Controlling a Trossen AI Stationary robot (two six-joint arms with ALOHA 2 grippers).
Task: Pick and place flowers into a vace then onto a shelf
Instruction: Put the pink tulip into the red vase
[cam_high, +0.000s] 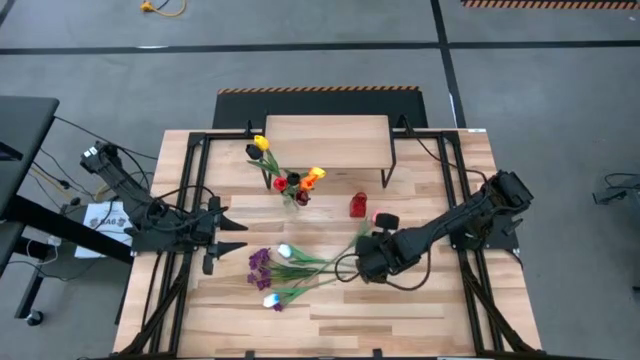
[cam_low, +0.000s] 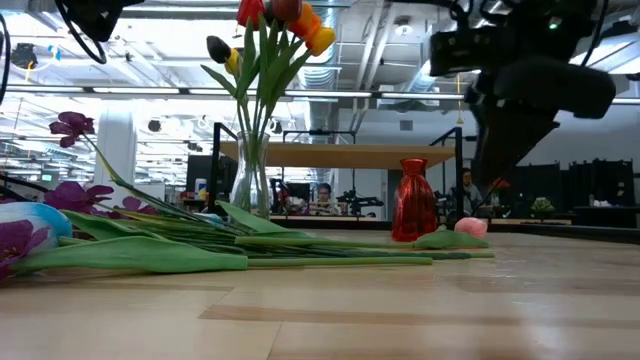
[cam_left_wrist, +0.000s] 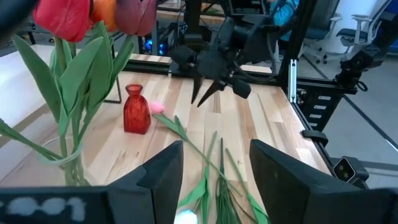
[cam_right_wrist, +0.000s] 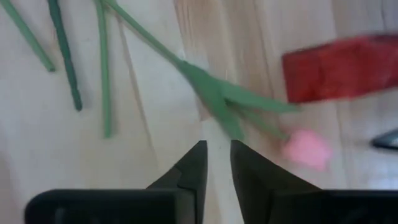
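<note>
A clear glass vase (cam_high: 291, 197) holds several tulips, red, yellow, orange and dark, in front of the shelf (cam_high: 325, 140). More flowers (cam_high: 290, 265) with purple, white and blue heads lie flat on the table, stems toward the right. A pink tulip (cam_right_wrist: 306, 149) lies beside a small red vase (cam_high: 358, 205). My right gripper (cam_right_wrist: 217, 146) points down above the pink tulip's stem and leaves (cam_right_wrist: 217, 93), its fingers a narrow gap apart and touching nothing. My left gripper (cam_left_wrist: 214, 146) hovers open at the table's left (cam_high: 238, 233), level, facing the flowers.
The shelf's black legs (cam_high: 390, 165) stand just behind the two vases. Black frame rails (cam_high: 460, 200) run along both sides of the table. Bare planks lie toward the near edge (cam_high: 330, 320). A person sits far behind the table (cam_low: 323, 197).
</note>
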